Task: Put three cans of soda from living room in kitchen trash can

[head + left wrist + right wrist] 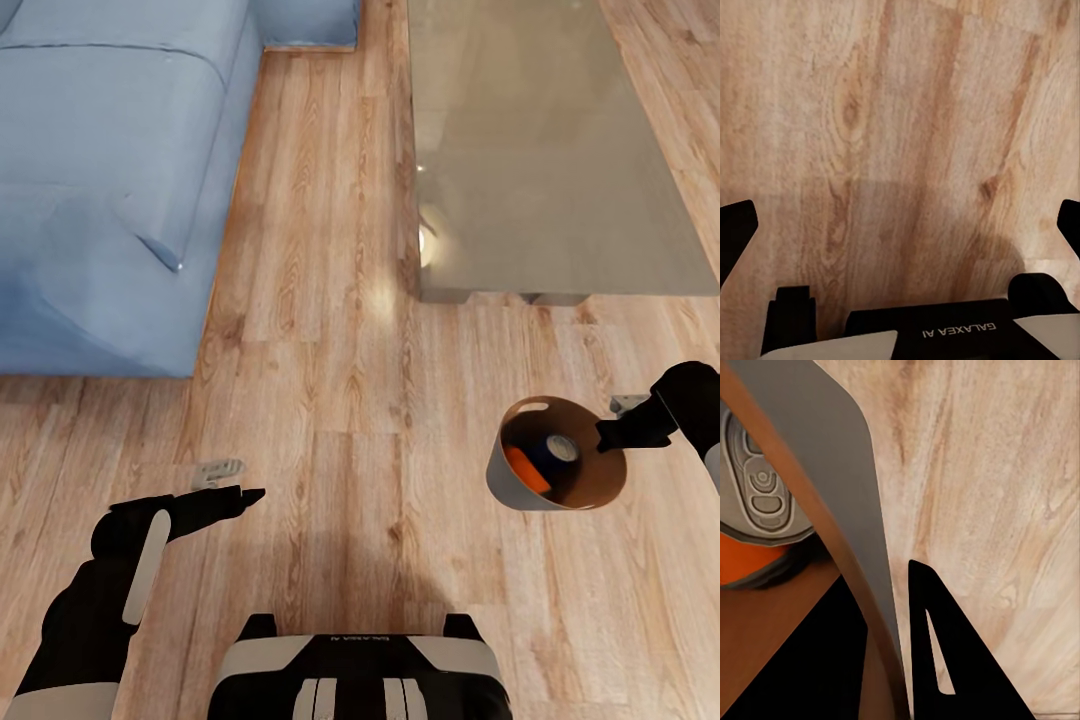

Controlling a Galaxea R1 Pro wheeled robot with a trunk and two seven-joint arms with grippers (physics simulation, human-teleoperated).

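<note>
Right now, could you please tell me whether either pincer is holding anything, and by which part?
The right pincer grips the bin by its rim, one finger inside and one outside the wall. The left pincer is open and holds nothing.

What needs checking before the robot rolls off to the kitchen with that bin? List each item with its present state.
1. Right gripper clamped on the trash can rim: ok; the right wrist view shows one finger outside the wall and one inside.
2. Bin upright enough to keep its load: cannot tell; it looks tilted in the head view.
3. Cans aboard: not ok for three; one orange soda can and one dark blue soda can show, a third cannot be seen.
4. Left gripper free: ok; jaws open over bare wood floor.
5. Clearance from the glass-topped table and blue sofa: ok; both stand apart from the arms.
</note>
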